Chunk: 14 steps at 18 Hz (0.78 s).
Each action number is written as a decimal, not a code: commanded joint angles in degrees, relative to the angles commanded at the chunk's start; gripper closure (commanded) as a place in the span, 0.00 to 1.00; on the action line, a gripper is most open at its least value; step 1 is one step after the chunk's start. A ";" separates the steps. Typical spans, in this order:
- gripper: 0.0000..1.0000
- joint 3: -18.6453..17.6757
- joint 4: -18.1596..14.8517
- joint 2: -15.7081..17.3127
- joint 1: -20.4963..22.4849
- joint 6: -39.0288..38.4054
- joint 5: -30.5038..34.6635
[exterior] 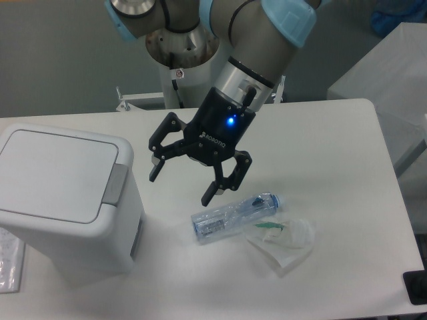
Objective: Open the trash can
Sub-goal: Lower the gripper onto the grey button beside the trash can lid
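At the far left edge of the table [347,140], a clear plastic packet [9,263] lies partly hidden beside the trash can [63,200]. The trash can sits on the left, near side of the table, a white boxy bin with its flat lid [57,173] closed and a grey push tab [115,184] on its right rim. Just right of it, the end effector [180,179] hangs above the table, its two black fingers spread apart and holding nothing; a blue light glows on its body, which carries the white lettering "ROBOTIQ". Below and to the right, a clear plastic bottle [233,217] lies on its side, its label too small to read. Touching its right side is a crumpled clear bag [283,243] with something green inside.
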 joint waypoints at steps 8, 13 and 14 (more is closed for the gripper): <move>0.00 -0.35 0.00 0.35 0.00 -3.25 0.09; 0.00 -2.28 1.75 0.62 -1.05 -3.86 0.09; 0.00 -2.29 1.93 0.70 -1.23 -3.95 0.09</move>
